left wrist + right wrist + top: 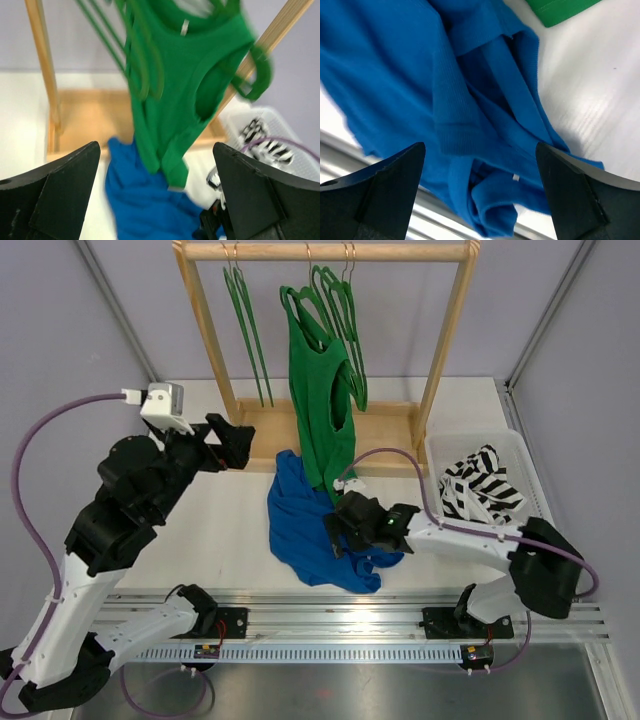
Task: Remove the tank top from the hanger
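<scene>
A sleeveless green tank top (322,390) hangs limp from a green hanger (296,302) on the wooden rail (330,251), hem trailing low near the bench (230,530).

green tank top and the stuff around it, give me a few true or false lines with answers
1. The green tank top hangs on the wooden rack. True.
2. The blue garment is in the bin. False: it lies on the table; the bin holds striped fabric.
3. The left jaws grip the tank top. False: they stand open, short of it.
4. The right jaws stand open over the blue garment. True.
</scene>
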Controlling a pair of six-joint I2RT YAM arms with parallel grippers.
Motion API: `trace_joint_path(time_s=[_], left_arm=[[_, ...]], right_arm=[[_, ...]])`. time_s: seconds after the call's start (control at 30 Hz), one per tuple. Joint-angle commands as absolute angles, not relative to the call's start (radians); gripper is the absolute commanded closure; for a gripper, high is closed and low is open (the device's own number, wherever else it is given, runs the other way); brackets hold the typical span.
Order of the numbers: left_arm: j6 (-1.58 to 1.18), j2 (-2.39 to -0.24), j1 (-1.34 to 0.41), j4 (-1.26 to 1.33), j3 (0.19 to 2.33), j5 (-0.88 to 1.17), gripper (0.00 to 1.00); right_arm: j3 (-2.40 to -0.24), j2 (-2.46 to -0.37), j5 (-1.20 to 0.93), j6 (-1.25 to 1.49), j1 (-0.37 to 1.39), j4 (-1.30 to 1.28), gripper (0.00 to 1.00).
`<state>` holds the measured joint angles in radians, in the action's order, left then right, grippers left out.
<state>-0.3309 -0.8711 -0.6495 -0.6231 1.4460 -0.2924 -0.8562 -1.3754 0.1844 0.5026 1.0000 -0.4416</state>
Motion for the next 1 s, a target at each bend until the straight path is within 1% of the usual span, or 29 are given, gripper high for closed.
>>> trace_joint_path(time_s=[0.0,0.13,0.17,0.23,0.27,0.3,0.33,0.37,0.4,0.43,0.5,0.57,0.73,0.83,0.97], left_arm=[[-0.336,-0.830,-0.655,-0.686,1.355,-0.316,0.01],[-0.307,-0.796,-0.655,-0.782,1.286,-0.359,0.01],[-0.298,-0.787,-0.655,-0.790,1.267,-0.376,0.01],[-0.290,-0.744,-0.655,-0.790,1.202,-0.425,0.01],[-0.284,-0.727,-0.655,-0.784,1.175,-0.464,0.01],[-0.276,-0.679,-0.655,-0.775,1.149,-0.483,0.01],[-0.270,-0.658,-0.655,-0.747,1.096,-0.506,0.01],[-0.267,-0.631,-0.655,-0.735,1.074,-0.553,0.01],[-0.264,-0.586,-0.655,-0.720,1.054,-0.580,0.01],[-0.261,-0.562,-0.653,-0.688,1.030,-0.606,0.01],[-0.262,-0.525,-0.653,-0.663,0.982,-0.688,0.01],[-0.264,-0.477,-0.653,-0.653,0.962,-0.741,0.01],[-0.249,-0.396,-0.653,-0.615,0.913,-0.775,0.01],[-0.242,-0.382,-0.653,-0.607,0.899,-0.776,0.01],[-0.241,-0.403,-0.653,-0.611,0.900,-0.776,0.01]], right_arm=[[-0.937,-1.498,0.330,0.480,1.061,-0.390,0.01],[-0.983,-1.664,0.400,0.465,1.114,-0.385,0.01],[-1.000,-1.690,0.411,0.466,1.117,-0.393,0.03],[-1.008,-1.747,0.425,0.463,1.129,-0.390,0.12],[-1.012,-1.758,0.426,0.463,1.140,-0.384,0.41],[-1.014,-1.761,0.437,0.466,1.152,-0.382,0.55],[-1.014,-1.752,0.443,0.463,1.161,-0.379,0.63],[-1.015,-1.740,0.451,0.453,1.179,-0.377,0.80],[-1.019,-1.726,0.463,0.451,1.189,-0.380,0.89],[-1.023,-1.689,0.472,0.448,1.195,-0.383,1.00],[-1.040,-1.634,0.483,0.443,1.210,-0.406,1.00],[-1.055,-1.522,0.482,0.439,1.218,-0.428,1.00],[-1.130,-1.239,0.512,0.408,1.218,-0.498,1.00],[-1.228,-1.134,0.569,0.368,1.216,-0.584,1.00],[-1.429,-1.063,0.692,0.318,1.216,-0.762,1.00]])
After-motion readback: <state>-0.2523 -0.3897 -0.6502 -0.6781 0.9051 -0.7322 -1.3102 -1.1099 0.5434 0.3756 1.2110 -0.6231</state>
